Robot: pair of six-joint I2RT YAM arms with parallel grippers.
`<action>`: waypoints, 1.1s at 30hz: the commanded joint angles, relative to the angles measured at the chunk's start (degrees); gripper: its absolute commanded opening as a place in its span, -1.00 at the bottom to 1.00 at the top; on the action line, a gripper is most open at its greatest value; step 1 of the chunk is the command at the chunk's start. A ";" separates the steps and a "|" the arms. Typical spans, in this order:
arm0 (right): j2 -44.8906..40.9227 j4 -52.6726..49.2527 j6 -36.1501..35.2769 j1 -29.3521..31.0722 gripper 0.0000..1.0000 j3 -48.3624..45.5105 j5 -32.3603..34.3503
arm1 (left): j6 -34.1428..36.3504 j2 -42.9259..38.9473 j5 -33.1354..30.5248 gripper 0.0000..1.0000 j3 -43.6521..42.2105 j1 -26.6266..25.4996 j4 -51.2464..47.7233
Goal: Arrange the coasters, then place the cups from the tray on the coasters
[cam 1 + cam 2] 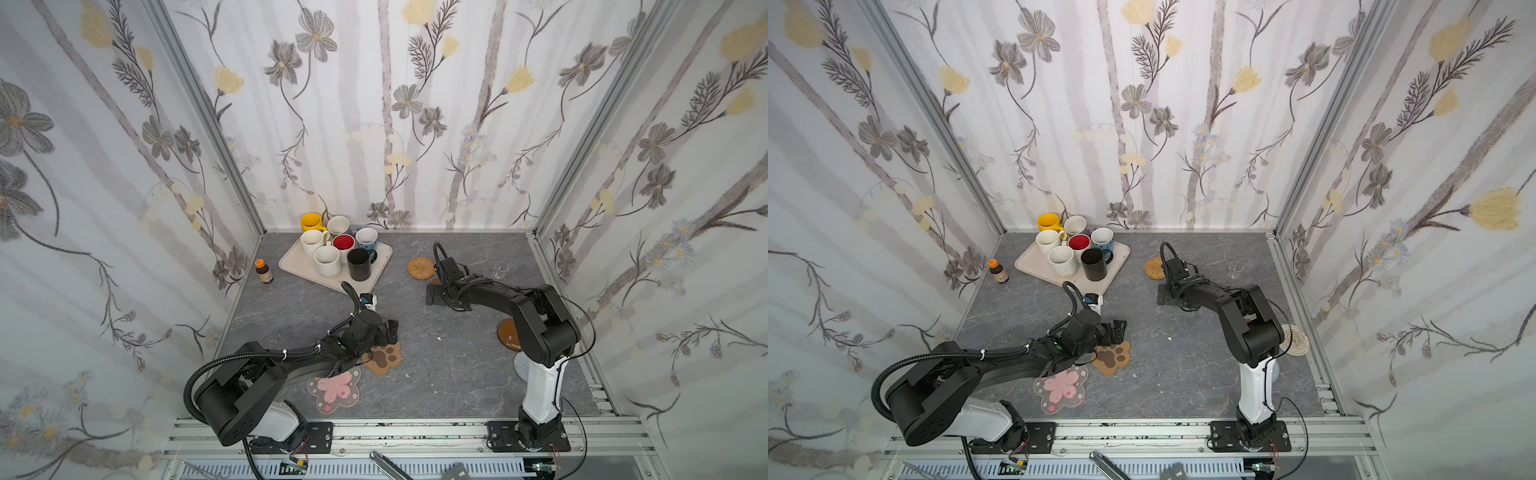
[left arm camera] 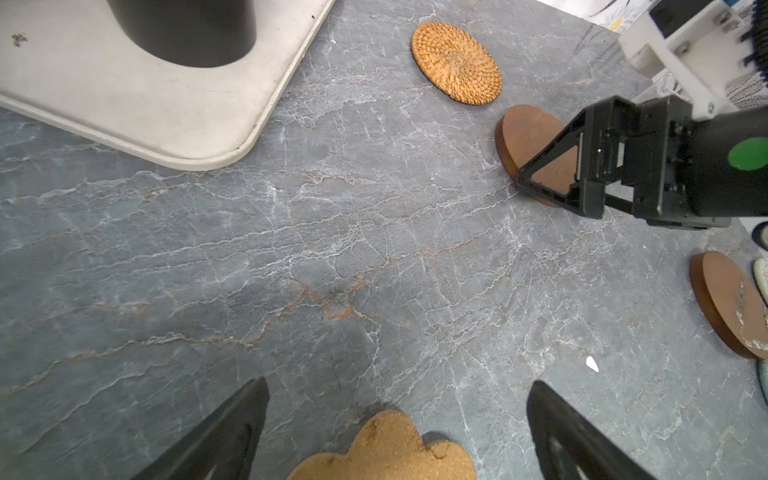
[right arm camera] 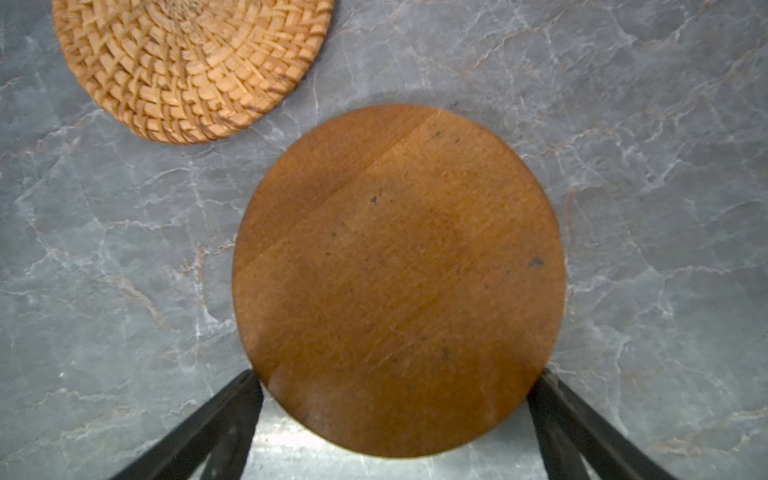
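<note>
Left arm (image 1: 291, 357) stretched low over the bench (image 1: 449, 374), pointing to 2 o'clock, wrist above the paw coaster (image 1: 386, 355); right arm (image 1: 490, 293) folded, forearm pointing to 10 o'clock; the wooden coaster (image 3: 399, 278) beneath it, at 5 o'clock of the rattan coaster (image 1: 421, 267), mostly hidden from above; left fingers (image 2: 216, 436) wide, empty; right fingers (image 3: 208, 428) wide, flanking it, gripping nothing; cups (image 1: 327, 259) on the tray (image 1: 307, 275) at 11 o'clock.

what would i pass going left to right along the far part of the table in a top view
orange-capped bottle → tray → woven rattan coaster → small clear glass
</note>
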 commanded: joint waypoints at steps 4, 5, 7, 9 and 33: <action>3.34 -7.05 -0.98 -1.12 0.99 5.21 -3.50 | 0.77 1.17 0.16 1.00 0.52 0.06 2.51; 3.71 -7.55 -1.10 -1.33 0.99 5.95 -3.49 | 0.83 1.23 0.24 1.00 0.52 0.11 2.69; 4.42 -8.74 -1.30 -2.11 0.99 7.65 -3.57 | 0.86 1.13 0.33 1.00 0.42 0.06 2.81; 5.05 -9.71 -1.53 -2.84 0.99 9.05 -3.59 | 1.05 1.17 0.42 1.00 0.31 0.07 3.05; 16.02 -17.56 -6.14 -8.94 0.99 27.46 -6.52 | 1.95 3.64 0.84 1.00 0.41 0.49 4.82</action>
